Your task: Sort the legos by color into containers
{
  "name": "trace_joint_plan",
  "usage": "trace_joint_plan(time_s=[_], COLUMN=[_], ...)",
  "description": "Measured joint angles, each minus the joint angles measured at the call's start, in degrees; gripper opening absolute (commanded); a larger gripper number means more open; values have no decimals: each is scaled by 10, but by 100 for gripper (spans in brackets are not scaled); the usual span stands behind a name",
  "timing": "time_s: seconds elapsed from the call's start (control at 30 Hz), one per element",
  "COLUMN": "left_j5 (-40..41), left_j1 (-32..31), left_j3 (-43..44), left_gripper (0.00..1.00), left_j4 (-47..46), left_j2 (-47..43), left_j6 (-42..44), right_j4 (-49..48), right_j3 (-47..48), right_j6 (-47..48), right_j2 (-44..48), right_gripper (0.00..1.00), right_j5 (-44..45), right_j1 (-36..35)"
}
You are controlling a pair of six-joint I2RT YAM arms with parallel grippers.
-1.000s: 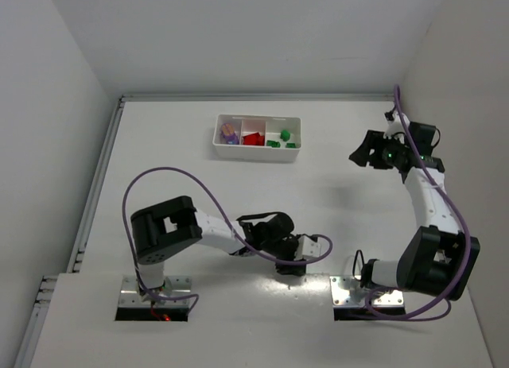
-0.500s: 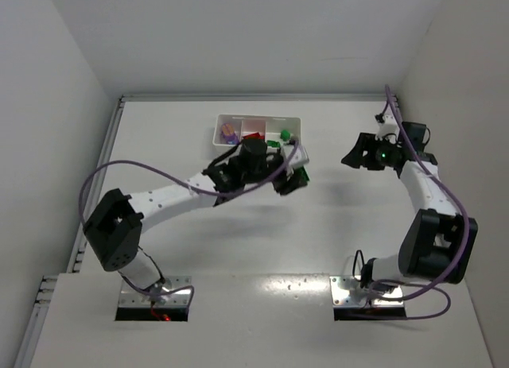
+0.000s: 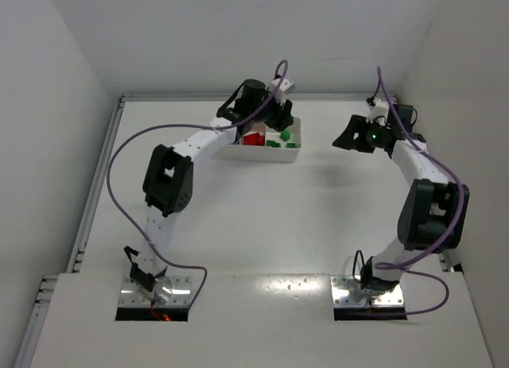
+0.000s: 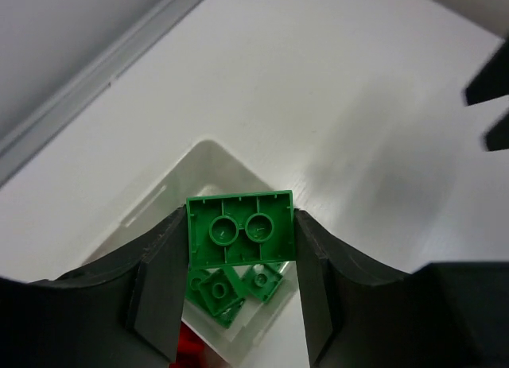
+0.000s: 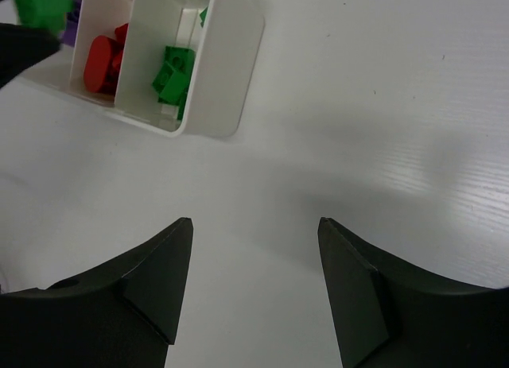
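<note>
Green brick [image 4: 238, 234], clamped by its sides between the jaws of the left pincer [image 4: 240, 222] with its hollow underside toward the wrist camera, hangs above the tray [image 3: 262, 154] at the far edge of the counter [image 3: 238, 225]. From the left wrist it sits over the end compartment at the tray's right-hand corner, where other green pieces [image 4: 231, 292] already lie. It has not yet been let go.

The right wrist view suggests the sort is nearly complete. Green pieces lie in the end compartment and red pieces [image 5: 103, 62] in the middle one. A sliver of purple pieces [image 5: 71, 26] shows in the third, which the frame mostly cuts off. From above, the left arm covers that third compartment, so its contents cannot be checked there. No brick shows loose on the counter in any view.

The right pincer [image 5: 254, 225] hovers with jaws apart and nothing between them. It is over bare counter between the tray and the right edge, near the tray but not touching it.

By the look of it, the held brick is the last to be placed. What appears left is to part the left pincer's jaws over the green compartment and draw the arm clear.
</note>
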State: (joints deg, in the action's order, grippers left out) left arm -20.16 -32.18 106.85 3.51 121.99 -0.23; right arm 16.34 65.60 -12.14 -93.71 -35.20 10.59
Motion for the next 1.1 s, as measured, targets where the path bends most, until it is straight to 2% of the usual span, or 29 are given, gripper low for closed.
trace_joint_plan(time_s=[0.13,0.27,0.33,0.37,0.43,0.47,0.5,0.67,0.83,0.93,1.1], left_j5=[-3,-5,-7,-10,-15,-17,-19,-10,45,85,134], left_j1=[25,37,37,37,37,37,37,36,36,39,63], left_j3=[53,67,67,67,69,69,69,69,60,37,-32], left_gripper=[13,13,16,24,51,82,97,100,100,100,100], left_j4=[32,56,66,68,67,67,67,67,71,76,74], left_j2=[80,117,121,121,121,121,121,120,99,53,-84], left_j6=[-28,-40,-44,-45,-46,-47,-46,-50,-61,-75,-104], right_j4=[3,11,17,17,18,18,18,22,22,22,20], right_j3=[6,15,27,33,39,42,43,46,54,65,113], right_j6=[-5,-5,-3,-3,-2,-1,-1,2,3,3,3], right_j2=[-9,-16,-24,-28,-32,-34,-35,-37,-37,-38,-53], right_gripper=[65,65,66,66,66,66,66,67,67,69,70], right_j5=[2,7,7,7,9,9,10,16,23,29,50], right_j1=[-3,-3,-3,-3,-3,-3,-4,-11,-33,-48,-77])
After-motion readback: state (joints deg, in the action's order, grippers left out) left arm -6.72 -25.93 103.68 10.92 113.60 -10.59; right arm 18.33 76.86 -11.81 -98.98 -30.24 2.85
